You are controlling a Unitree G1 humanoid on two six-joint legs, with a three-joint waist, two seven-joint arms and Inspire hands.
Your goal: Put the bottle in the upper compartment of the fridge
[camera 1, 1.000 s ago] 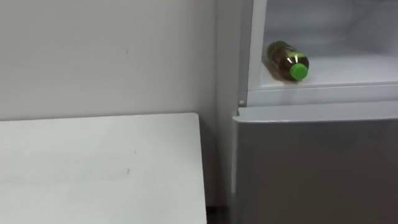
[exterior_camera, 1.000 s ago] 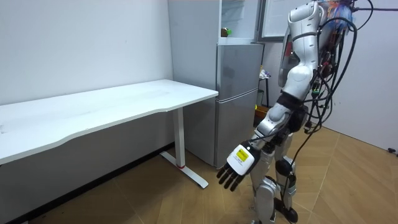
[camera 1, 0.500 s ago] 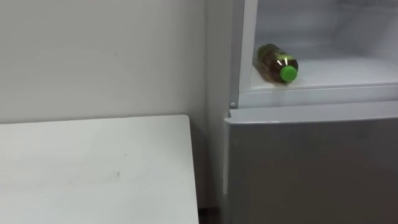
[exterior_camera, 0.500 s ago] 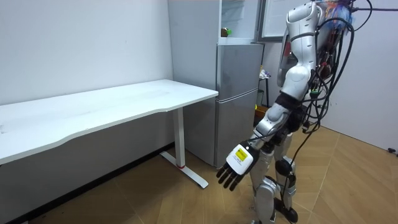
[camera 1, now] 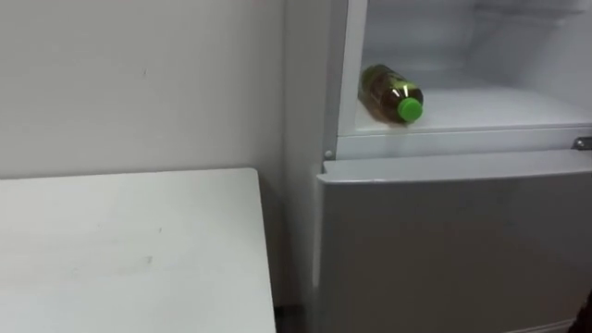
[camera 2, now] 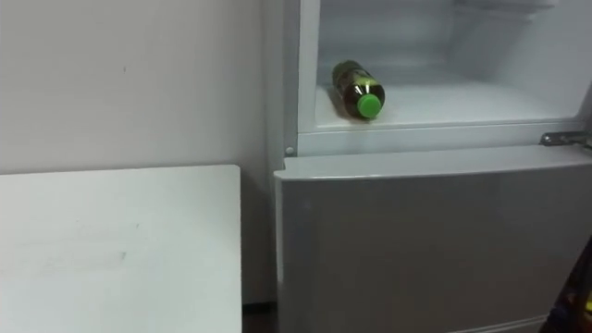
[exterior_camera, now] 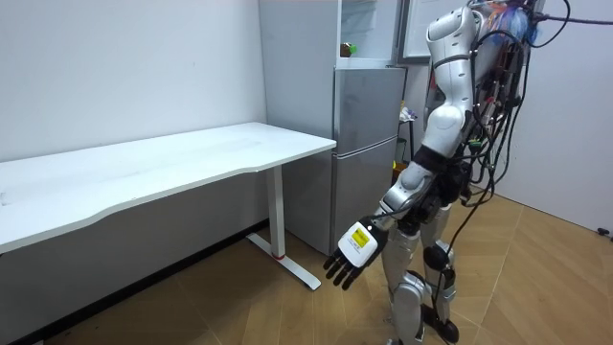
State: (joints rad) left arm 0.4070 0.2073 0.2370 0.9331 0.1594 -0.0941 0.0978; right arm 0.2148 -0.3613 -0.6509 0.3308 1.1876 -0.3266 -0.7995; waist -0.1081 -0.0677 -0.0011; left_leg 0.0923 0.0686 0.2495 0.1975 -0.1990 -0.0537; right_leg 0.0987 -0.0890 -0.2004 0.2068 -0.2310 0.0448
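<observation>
The bottle (camera 1: 390, 92), amber with a green cap, lies on its side at the left front of the upper fridge compartment's white shelf (camera 1: 490, 109), cap pointing out toward me. In the room view its cap shows as a green dot (exterior_camera: 351, 48) in the open compartment. I stand in front of the fridge, on the room view's right. My left hand (exterior_camera: 351, 251) hangs low at knee height, away from the fridge, with straight fingers and nothing in it.
The lower fridge door (camera 1: 453, 240) is closed, grey and flat. The upper door (exterior_camera: 421, 29) is swung open beside my head. A white desk (camera 1: 120, 250) stands against the wall to the left of the fridge, with a narrow gap between them.
The eye view has shifted right, so the fridge takes up more of it. In the room view my torso has turned and my left hand has swung slightly left. The bottle lies still.
</observation>
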